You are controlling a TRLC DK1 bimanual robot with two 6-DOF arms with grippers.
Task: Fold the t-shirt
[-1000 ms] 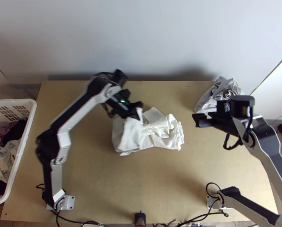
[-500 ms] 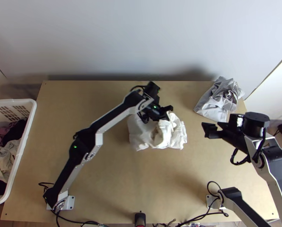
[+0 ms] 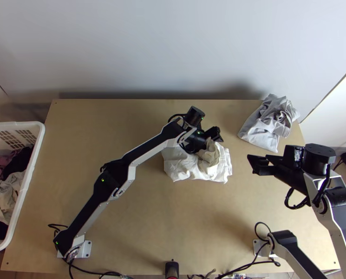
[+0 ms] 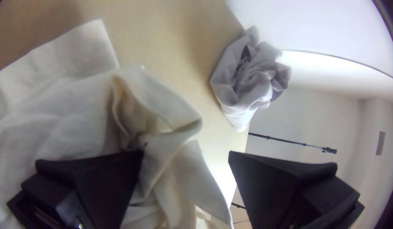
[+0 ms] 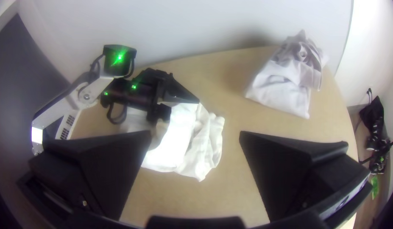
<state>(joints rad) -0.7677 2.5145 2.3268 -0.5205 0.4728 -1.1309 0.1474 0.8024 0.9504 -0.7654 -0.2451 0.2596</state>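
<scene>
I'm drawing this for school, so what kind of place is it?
Probably a robot workshop or practice lab. Two robot arms, the left arm and the right arm, stand at a wooden table with a crumpled white shirt, beside a laundry basket holding clothes.

Bare tabletop (image 3: 186,223) leaves passage at the near edge's middle and far left corner; the left arm (image 3: 113,173) stands between, grey cloth (image 3: 265,124) blocks the far right corner.
</scene>
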